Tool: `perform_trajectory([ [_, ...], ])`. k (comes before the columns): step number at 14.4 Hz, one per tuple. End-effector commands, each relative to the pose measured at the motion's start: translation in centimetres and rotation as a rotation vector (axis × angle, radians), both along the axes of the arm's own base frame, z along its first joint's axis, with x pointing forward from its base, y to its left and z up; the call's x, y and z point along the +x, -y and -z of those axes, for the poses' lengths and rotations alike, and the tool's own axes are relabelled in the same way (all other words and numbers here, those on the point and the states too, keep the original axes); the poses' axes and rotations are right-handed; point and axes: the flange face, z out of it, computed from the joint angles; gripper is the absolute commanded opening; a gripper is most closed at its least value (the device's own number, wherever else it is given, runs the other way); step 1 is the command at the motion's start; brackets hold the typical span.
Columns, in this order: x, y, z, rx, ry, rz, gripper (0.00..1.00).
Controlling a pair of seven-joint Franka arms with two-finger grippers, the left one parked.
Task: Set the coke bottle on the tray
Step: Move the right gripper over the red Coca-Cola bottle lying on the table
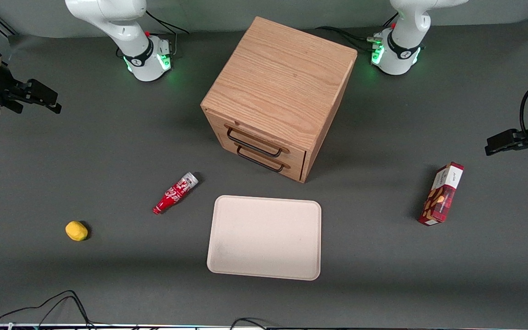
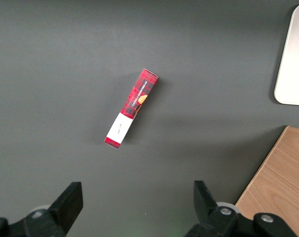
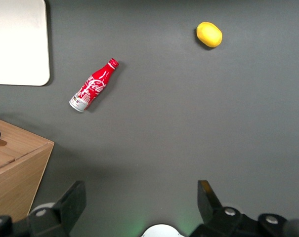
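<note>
The coke bottle [image 1: 175,193] lies on its side on the dark table, beside the tray toward the working arm's end. Its silver base points toward the cabinet and its red neck toward the front camera. It also shows in the right wrist view [image 3: 94,86]. The beige tray [image 1: 264,237] lies flat and bare in front of the cabinet's drawers; one corner shows in the right wrist view [image 3: 18,42]. My right gripper [image 1: 55,104] hangs high at the working arm's end of the table, well apart from the bottle. It is open and empty [image 3: 140,195].
A wooden drawer cabinet [image 1: 280,91] stands mid-table, farther from the front camera than the tray. A yellow lemon [image 1: 76,230] lies near the bottle, toward the working arm's end. A red snack box [image 1: 442,193] lies toward the parked arm's end.
</note>
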Motion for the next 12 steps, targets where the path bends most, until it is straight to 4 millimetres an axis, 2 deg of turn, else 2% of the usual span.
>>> perform_trajectory([
  [1,0.4,-0.3,-0.6,-0.006,-0.014,-0.006,1.0],
  [4,0.5,-0.3,-0.6,-0.007,-0.015,0.014,1.0],
  [6,1.2,-0.4,0.6,-0.009,-0.038,0.004,1.0],
  [8,1.6,-2.4,1.4,-0.013,-0.044,-0.012,1.0],
  [10,2.6,-4.0,3.0,-0.017,-0.063,0.08,1.0],
  [12,3.5,-7.3,5.5,-0.028,-0.056,0.183,1.0],
])
